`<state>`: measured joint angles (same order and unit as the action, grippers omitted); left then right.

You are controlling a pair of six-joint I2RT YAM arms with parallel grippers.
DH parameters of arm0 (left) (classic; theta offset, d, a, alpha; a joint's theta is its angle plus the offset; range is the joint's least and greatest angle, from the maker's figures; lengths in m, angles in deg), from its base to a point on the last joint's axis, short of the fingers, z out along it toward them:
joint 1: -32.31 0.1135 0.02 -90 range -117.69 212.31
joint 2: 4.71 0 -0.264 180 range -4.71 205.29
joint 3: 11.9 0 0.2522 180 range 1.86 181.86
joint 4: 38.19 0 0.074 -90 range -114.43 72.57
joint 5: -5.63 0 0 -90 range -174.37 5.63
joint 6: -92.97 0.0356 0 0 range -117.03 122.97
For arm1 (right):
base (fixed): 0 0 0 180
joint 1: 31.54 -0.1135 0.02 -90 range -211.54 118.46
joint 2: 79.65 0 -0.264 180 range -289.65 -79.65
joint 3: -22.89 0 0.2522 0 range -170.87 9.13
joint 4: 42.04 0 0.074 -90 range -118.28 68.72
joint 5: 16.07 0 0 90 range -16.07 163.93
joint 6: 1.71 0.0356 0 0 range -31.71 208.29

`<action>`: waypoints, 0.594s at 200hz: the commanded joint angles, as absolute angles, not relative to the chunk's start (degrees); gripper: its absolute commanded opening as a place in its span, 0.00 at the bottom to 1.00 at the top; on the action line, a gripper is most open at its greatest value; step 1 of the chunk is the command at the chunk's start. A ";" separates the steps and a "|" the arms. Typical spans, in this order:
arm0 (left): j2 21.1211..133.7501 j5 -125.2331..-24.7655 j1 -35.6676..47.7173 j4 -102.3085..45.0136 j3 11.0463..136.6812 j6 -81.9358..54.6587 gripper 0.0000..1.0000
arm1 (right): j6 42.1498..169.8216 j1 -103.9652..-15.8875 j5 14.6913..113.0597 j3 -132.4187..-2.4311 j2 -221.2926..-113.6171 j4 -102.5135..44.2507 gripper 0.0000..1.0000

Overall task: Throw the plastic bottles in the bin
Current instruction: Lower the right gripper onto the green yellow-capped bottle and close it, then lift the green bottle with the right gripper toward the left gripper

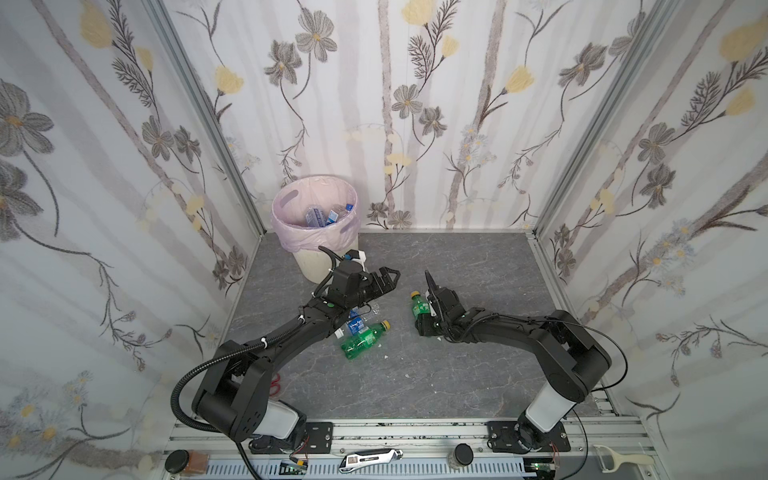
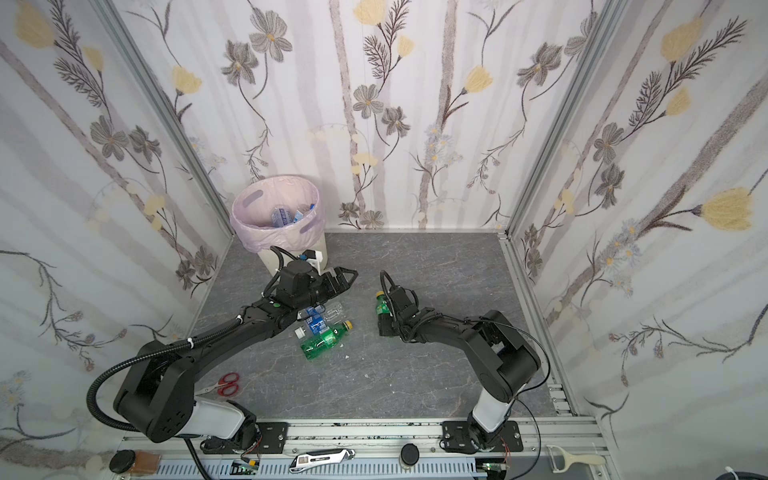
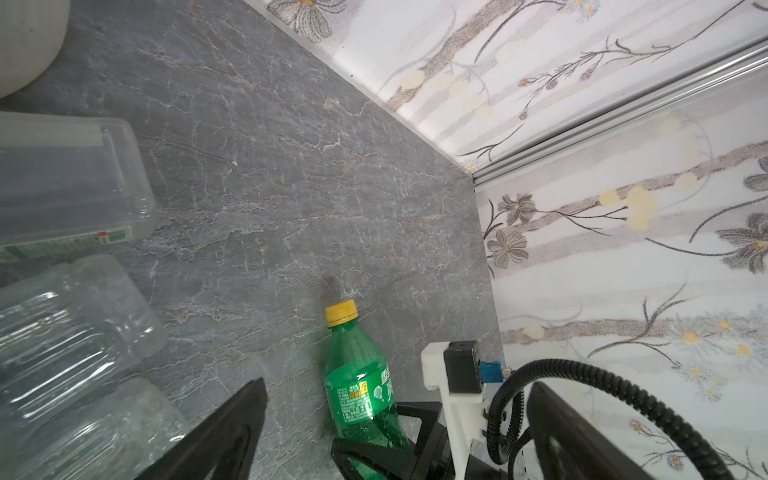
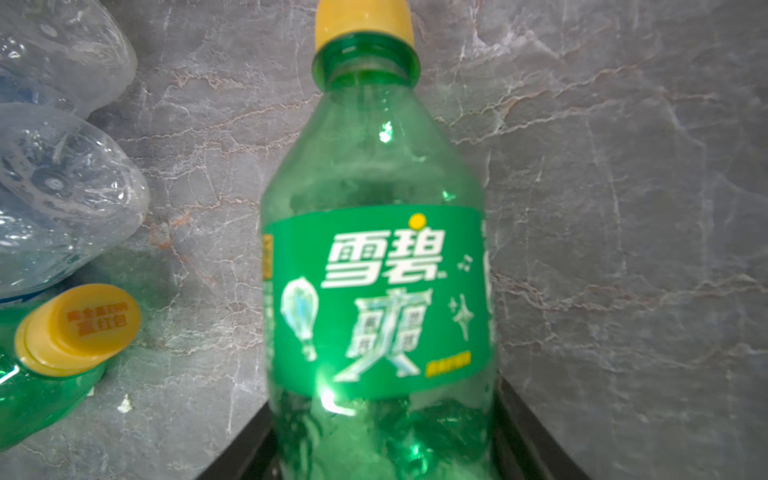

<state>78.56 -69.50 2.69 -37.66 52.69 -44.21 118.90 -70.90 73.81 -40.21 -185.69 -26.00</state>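
Note:
A green plastic bottle (image 4: 376,291) with a yellow cap sits between the jaws of my right gripper (image 4: 382,449), which press on both sides of its lower body. In both top views this bottle (image 1: 420,308) (image 2: 383,308) is mid-floor, cap pointing away. My left gripper (image 1: 388,276) (image 2: 348,276) hangs open and empty just left of it, near the bin (image 1: 279,208) (image 2: 239,208), which holds several clear bottles (image 1: 320,216). A second green bottle (image 1: 363,338) (image 4: 37,395) lies on the floor beside clear blue-labelled bottles (image 1: 355,324) (image 3: 62,332), partly under my left arm.
Red scissors (image 2: 226,384) lie near the left arm's base. On the front rail are a utility knife (image 1: 370,458), a peeler (image 1: 619,457) and two small jars (image 1: 185,461) (image 1: 459,453). Flowered walls close in the grey floor (image 1: 478,270) on three sides.

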 commanded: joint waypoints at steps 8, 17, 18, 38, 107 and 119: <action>80.35 -68.48 2.67 -39.54 54.95 -44.93 1.00 | 118.63 -70.92 72.70 -42.64 -184.06 -26.93 0.61; 80.91 -68.25 2.68 -39.54 55.64 -44.89 1.00 | 118.26 -70.92 72.70 -43.22 -183.36 -26.47 0.61; 80.99 -68.18 2.69 -39.54 55.74 -44.87 1.00 | 118.26 -70.92 72.70 -43.28 -183.28 -26.41 0.61; 82.83 -67.13 2.65 -39.56 57.60 -45.54 1.00 | 117.66 -70.83 72.94 -44.64 -181.37 -25.58 0.61; 87.63 -64.28 2.69 -39.28 64.46 -47.25 1.00 | 116.52 -70.57 72.36 -50.64 -177.40 -24.15 0.61; 88.27 -63.89 2.70 -39.36 65.50 -47.74 1.00 | 116.41 -70.57 72.02 -51.61 -176.89 -24.15 0.61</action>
<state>87.39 -65.10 2.69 -37.88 63.64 -46.51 117.15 -70.57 72.76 -49.70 -177.93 -23.94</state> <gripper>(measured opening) 0.997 0.607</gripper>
